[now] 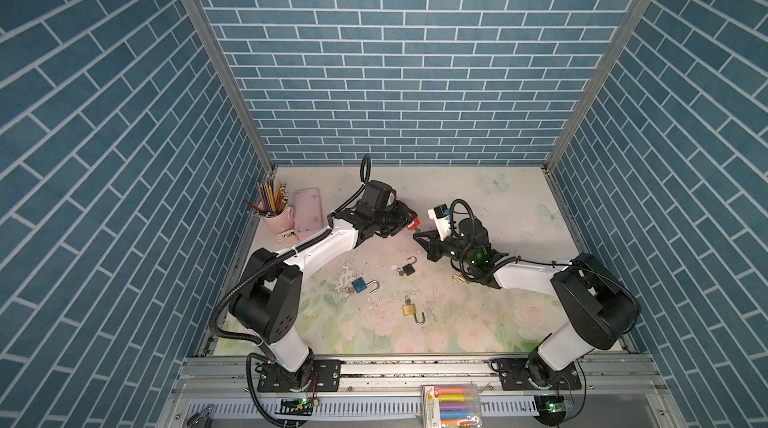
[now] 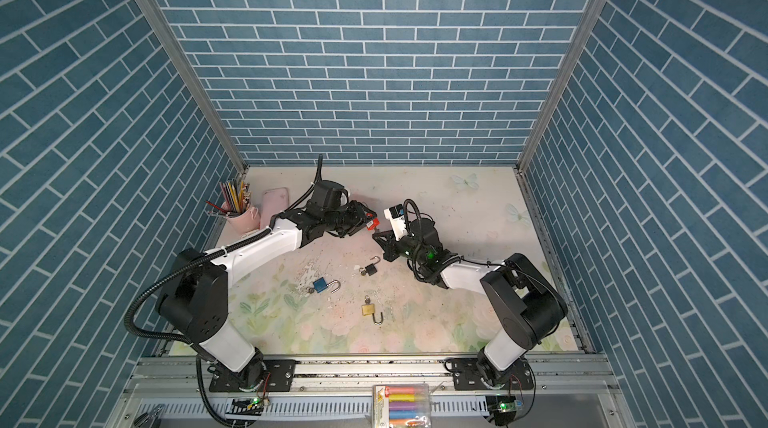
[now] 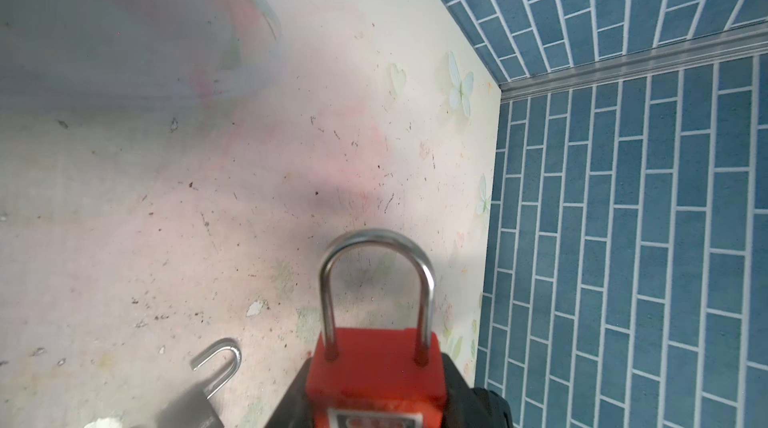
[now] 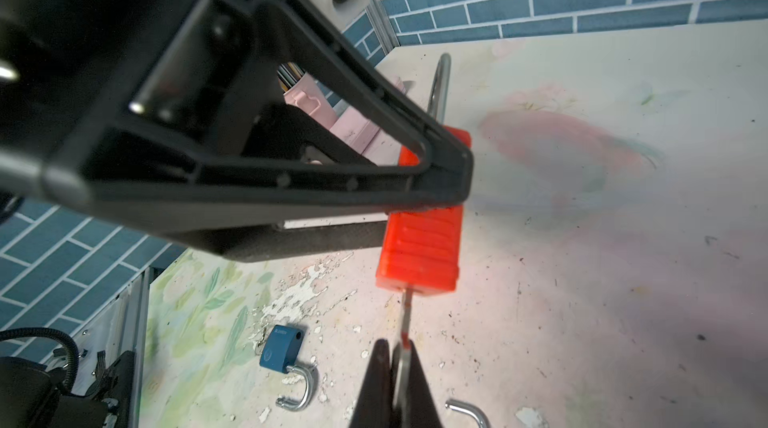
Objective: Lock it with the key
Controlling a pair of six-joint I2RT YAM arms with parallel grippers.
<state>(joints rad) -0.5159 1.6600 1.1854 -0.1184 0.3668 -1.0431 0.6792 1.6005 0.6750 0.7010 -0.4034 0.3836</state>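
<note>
Left gripper (image 1: 406,220): clamped on the body of the red padlock (image 4: 419,247), which is held above the mat near the centre in both top views.
Right gripper (image 4: 395,357): pinched tight on the key (image 4: 407,307); its fingertips sit at the lower middle of the right wrist view.
Key: the blade runs from the fingertips up into the bottom face of the red padlock. How deep it sits cannot be told.
Shackle (image 3: 376,276): steel, with both legs seated in the red body in the left wrist view.
Gripper relation: the tips nearly meet mid-frame in both top views, the right one just below the padlock.
Table (image 1: 498,213): floral mat, scuffed and flaking.
Loose locks: blue padlock (image 1: 360,284), black padlock (image 1: 409,269) and brass padlock (image 1: 409,309) lie below the grippers, shackles open.
Upper left of the table: pink cup (image 1: 277,220) of pencils, with a pink case (image 1: 308,209) just beside it.
</note>
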